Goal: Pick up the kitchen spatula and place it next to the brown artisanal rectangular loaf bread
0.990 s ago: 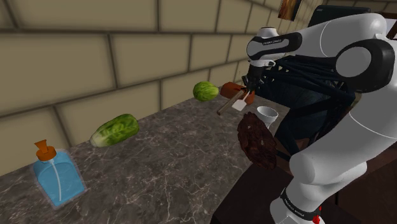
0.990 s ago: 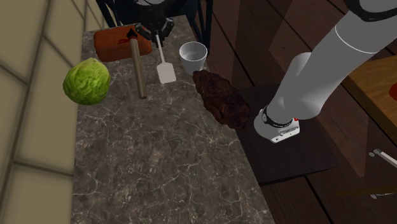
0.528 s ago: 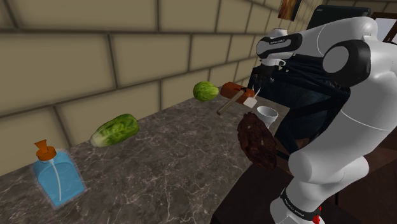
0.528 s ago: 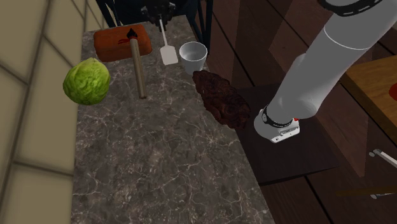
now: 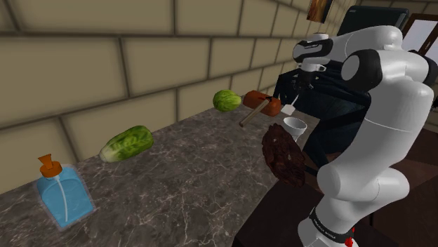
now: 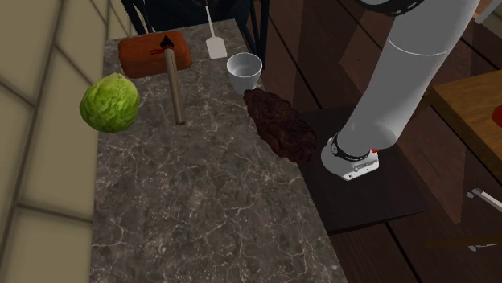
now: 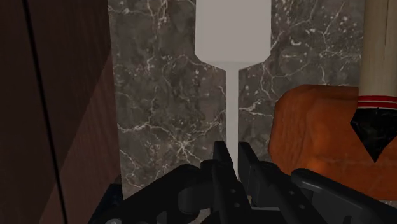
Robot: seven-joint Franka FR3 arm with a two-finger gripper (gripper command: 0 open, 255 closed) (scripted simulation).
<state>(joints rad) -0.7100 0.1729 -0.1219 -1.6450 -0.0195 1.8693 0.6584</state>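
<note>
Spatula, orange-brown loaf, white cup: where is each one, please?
spatula (image 6: 215, 47), second exterior view, on its flat blade.
orange-brown loaf (image 6: 143, 55), second exterior view, on its top face.
white cup (image 6: 244, 79), second exterior view, on its outer wall.

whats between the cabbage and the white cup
In the second exterior view, a long brown stick lies between the cabbage and the cup. The rest of that stretch is bare counter.

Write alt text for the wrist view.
The black claw clasps the thin handle of a pale grey spatula, whose blade points away over a dark marbled counter. Beside the handle lies an orange-brown rectangular loaf with a black-tipped stick resting on it.
</note>
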